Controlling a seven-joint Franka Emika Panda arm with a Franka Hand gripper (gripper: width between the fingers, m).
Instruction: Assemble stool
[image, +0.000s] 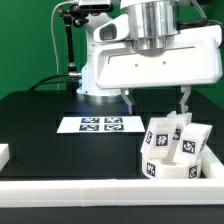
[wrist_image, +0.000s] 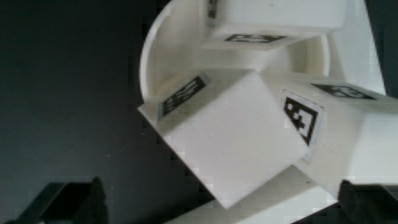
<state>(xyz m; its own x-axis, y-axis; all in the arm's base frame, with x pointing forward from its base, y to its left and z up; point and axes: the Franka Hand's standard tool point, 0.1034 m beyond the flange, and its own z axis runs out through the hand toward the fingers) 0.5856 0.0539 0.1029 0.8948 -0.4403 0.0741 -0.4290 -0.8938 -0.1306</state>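
Standing on the round white seat (image: 167, 168) at the exterior view's right, near the long white border rail (image: 90, 190), are several white leg blocks (image: 172, 135), each carrying black-and-white square tags and leaning slightly against its neighbours. The wrist view shows the same blocks (wrist_image: 249, 125) close up, tilted, with the seat's curved rim (wrist_image: 169, 50) behind them. Above the cluster hangs the gripper (image: 156, 98), its two fingers spread wide and holding nothing. A black table (image: 40, 115) carries the marker board (image: 98, 125); behind is what seems a green backdrop (image: 25, 40).
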